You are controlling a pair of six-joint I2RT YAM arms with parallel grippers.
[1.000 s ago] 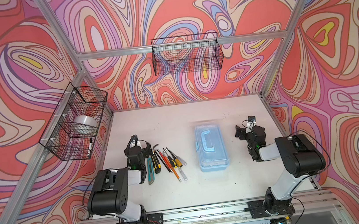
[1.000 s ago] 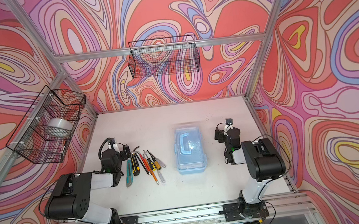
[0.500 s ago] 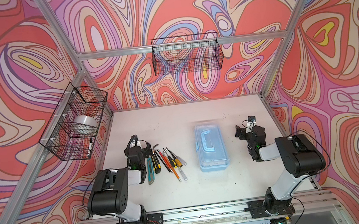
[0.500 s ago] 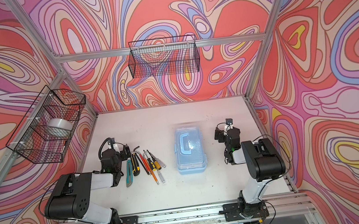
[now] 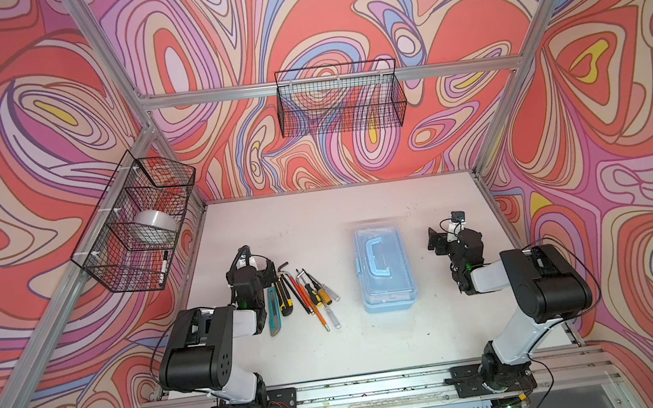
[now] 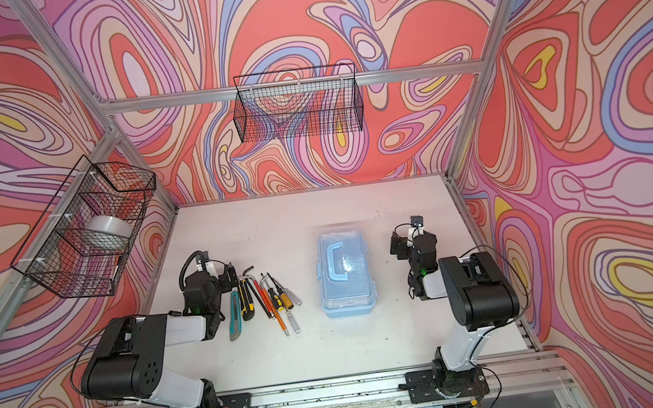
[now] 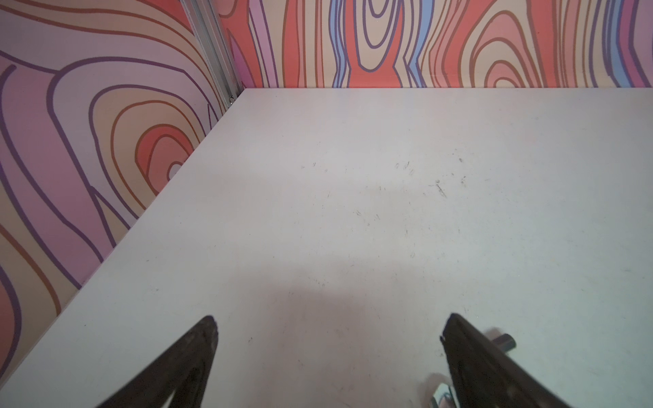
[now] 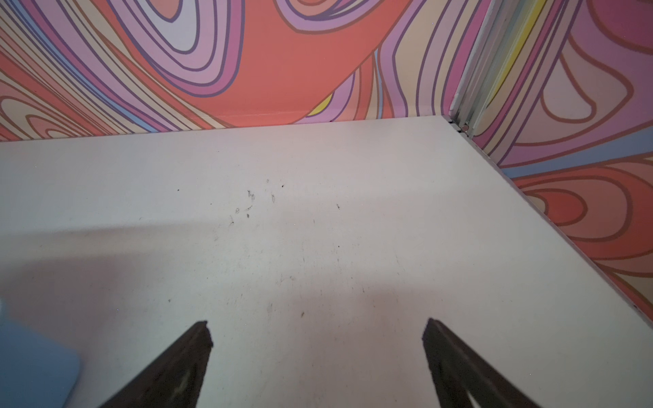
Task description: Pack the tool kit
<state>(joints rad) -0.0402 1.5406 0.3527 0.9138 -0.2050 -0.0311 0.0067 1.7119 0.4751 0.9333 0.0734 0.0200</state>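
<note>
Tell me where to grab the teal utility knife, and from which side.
I'd take the teal knife across its narrow width, at mid-body or a little nearer the robot, coming straight down with the left pincer. It lies flat, lengthwise away from the robot, and the yellow knife crowds its far end.

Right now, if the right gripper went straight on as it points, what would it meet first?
Likely bare table, since the right gripper tilts down; past that, the back wall. The blue box lies off to the side.
</note>
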